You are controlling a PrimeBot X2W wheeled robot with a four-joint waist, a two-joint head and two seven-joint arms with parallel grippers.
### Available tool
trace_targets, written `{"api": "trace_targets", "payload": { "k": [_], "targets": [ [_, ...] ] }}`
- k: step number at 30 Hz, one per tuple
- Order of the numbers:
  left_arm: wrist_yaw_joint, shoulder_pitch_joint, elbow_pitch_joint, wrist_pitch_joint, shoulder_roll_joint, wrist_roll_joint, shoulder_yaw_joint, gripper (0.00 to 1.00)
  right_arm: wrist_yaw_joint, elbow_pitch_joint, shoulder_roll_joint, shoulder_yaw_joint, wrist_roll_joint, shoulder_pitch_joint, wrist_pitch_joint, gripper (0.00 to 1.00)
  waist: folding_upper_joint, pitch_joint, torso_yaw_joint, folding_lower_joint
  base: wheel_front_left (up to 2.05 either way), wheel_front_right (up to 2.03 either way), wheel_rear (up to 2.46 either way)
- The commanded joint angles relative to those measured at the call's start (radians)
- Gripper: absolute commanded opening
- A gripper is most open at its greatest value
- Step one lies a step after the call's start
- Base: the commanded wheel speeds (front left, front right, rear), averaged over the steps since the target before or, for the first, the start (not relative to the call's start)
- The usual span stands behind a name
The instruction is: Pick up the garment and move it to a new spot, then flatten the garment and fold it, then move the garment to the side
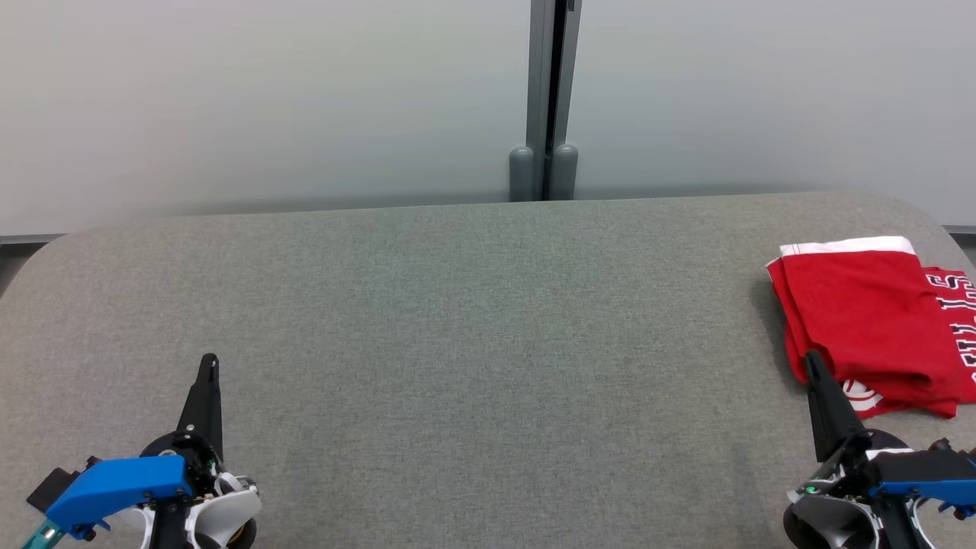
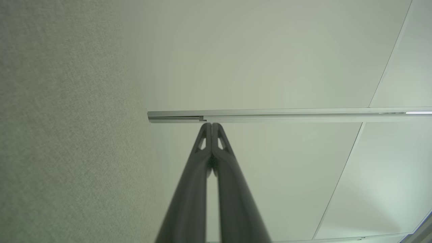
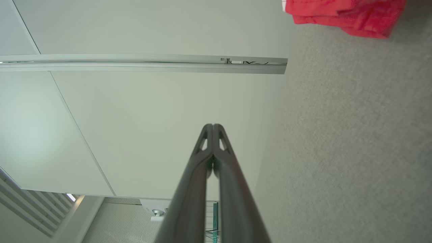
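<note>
The red garment (image 1: pixel 862 320) looks soft and light; I would pinch its layered edge. The left gripper (image 1: pixel 210 360) and right gripper (image 1: pixel 810 358) are closed, empty.

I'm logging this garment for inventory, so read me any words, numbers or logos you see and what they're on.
"LLS", uncertain: sideways white block letters on the red garment, cut off by the head view's edge.
Round white logo on the same garment, partly behind the right gripper: no readable text.
No other text.

1 garment (image 1: pixel 862 313) | 2 claws: left claw (image 1: pixel 209 360), right claw (image 1: pixel 810 358) | 1 table (image 1: pixel 488 343) | 2 wall panels (image 1: pixel 267 99)
</note>
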Motion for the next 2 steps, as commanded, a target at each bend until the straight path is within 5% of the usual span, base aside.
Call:
{"api": "trace_targets", "payload": {
  "k": [1,2],
  "targets": [
    [-0.002,-0.01,-0.005,0.003,-0.002,0.004,0.001,0.0,0.0,0.002,0.0,-0.003,0.002,-0.014,0.003,0.0,-0.0001,0.0,0.0,0.0,0.0,0.0,0.0],
    [-0.002,-0.01,-0.005,0.003,-0.002,0.004,0.001,0.0,0.0,0.002,0.0,-0.003,0.002,-0.014,0.003,0.0,-0.0001,0.0,0.0,0.0,0.0,0.0,0.0]
  ]
}}
